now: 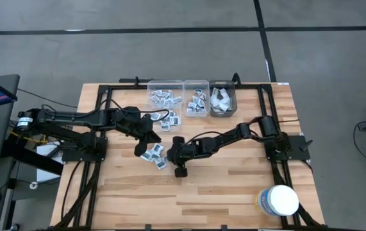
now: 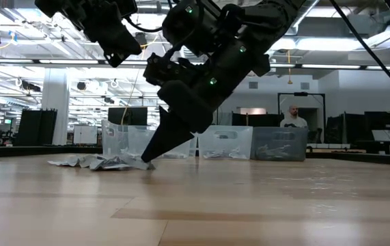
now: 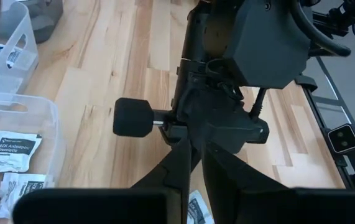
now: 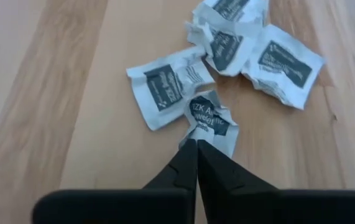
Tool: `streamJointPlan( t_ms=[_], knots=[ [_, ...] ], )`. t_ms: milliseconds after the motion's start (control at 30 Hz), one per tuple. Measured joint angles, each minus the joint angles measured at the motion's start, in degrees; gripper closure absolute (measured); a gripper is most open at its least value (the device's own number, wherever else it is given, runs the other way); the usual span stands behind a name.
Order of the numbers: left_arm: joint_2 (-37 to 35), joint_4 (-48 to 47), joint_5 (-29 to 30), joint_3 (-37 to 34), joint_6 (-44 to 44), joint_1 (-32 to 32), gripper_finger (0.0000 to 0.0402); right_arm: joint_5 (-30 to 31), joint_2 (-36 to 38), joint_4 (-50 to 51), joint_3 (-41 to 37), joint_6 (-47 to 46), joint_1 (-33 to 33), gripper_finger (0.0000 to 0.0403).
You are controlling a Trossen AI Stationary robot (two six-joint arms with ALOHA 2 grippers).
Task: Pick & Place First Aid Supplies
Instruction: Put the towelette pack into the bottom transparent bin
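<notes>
Several small white first aid packets with dark prints (image 4: 168, 87) lie loose on the wooden table (image 1: 234, 186), left of centre (image 1: 152, 154). My right gripper (image 4: 197, 143) reaches down to them from the table's right and is shut on the nearest, crumpled packet (image 4: 211, 118). In the low view its fingertips (image 2: 145, 158) meet the table at the edge of the pile (image 2: 99, 162). My left gripper (image 1: 145, 133) hangs above the table just left of the pile, its fingers close together in the left wrist view (image 3: 197, 163), with nothing seen between them. My right gripper pinches the crumpled packet's near edge (image 4: 206, 133) between its two fingertips. The fingers slant down from the table's right side. The packet lies on the table, touching the packet beside it.
Three clear bins stand in a row at the far edge: two hold packets (image 1: 165, 97) (image 1: 196, 102), and the darker third (image 1: 222, 99) holds pale wrappers. More packets lie in front of the left bin (image 1: 168, 118). A white round tub (image 1: 279, 200) stands at the near right corner.
</notes>
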State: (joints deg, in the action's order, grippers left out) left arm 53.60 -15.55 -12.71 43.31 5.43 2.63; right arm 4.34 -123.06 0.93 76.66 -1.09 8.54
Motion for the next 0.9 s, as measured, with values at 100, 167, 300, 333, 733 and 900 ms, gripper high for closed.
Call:
streamJointPlan(
  t_ms=[100, 167, 300, 333, 733, 900],
  knots=[
    [0.0, 0.0, 0.0, 0.0, 0.0, 0.0, 0.0362, 0.4, 0.5, 1.6, 0.0, -1.0, 0.3, 0.0401],
    [0.0, 0.0, 0.0, 0.0, 0.0, 0.0, 0.0362, 1.7, 1.2, 3.3, 0.0, -1.1, 0.5, 0.0402],
    [0.0, 0.0, 0.0, 0.0, 0.0, 0.0, 0.0362, 4.7, 4.1, 7.0, -0.1, -0.2, 0.9, 0.0402],
    [0.0, 0.1, 0.0, 0.0, -0.1, 0.0, 0.0362, 5.1, 5.1, 7.9, -0.1, 0.2, 0.9, 0.0402],
    [0.0, 2.0, 0.8, 0.0, 0.0, 0.0, 0.0362, 13.3, 17.4, 11.9, 0.0, 7.1, 0.7, 0.0403],
    [0.0, 4.4, 0.9, 0.0, 0.0, 0.0, 0.0362, 14.4, 20.7, 11.9, 0.0, 8.1, 0.1, 0.0403]
  ],
)
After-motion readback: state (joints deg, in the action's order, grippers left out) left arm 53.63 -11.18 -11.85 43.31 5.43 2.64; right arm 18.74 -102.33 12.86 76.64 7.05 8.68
